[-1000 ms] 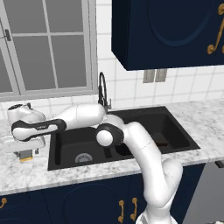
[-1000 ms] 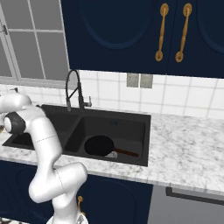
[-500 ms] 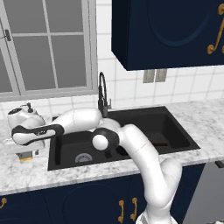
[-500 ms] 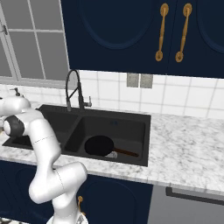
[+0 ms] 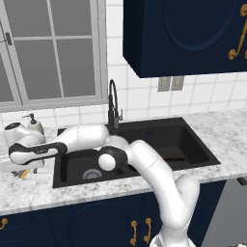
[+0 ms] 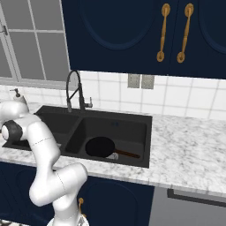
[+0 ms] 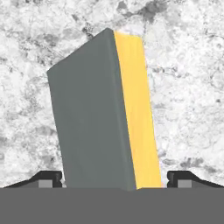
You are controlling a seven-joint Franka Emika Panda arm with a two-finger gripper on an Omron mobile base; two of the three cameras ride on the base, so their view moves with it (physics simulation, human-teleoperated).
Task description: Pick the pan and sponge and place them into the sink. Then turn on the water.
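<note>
While the arm reaches far out over the marble counter (image 5: pixel 29 193) left of the sink (image 5: pixel 193 137), the gripper (image 7: pixel 114 178) hangs right over the sponge (image 7: pixel 103 113) with jaws wide open, one fingertip (image 7: pixel 48 178) on each side of it, not clamped. Sponge sits on the counter, grey layer beside yellow layer in hand view. A yellow bit peeks out under the hand in left base view. Pan (image 6: pixel 100 146) lies in the sink's right basin, handle pointing right. Black faucet (image 6: pixel 74 90) stands behind the sink, soap bottle (image 5: pixel 33 123) at the wall near the hand
</note>
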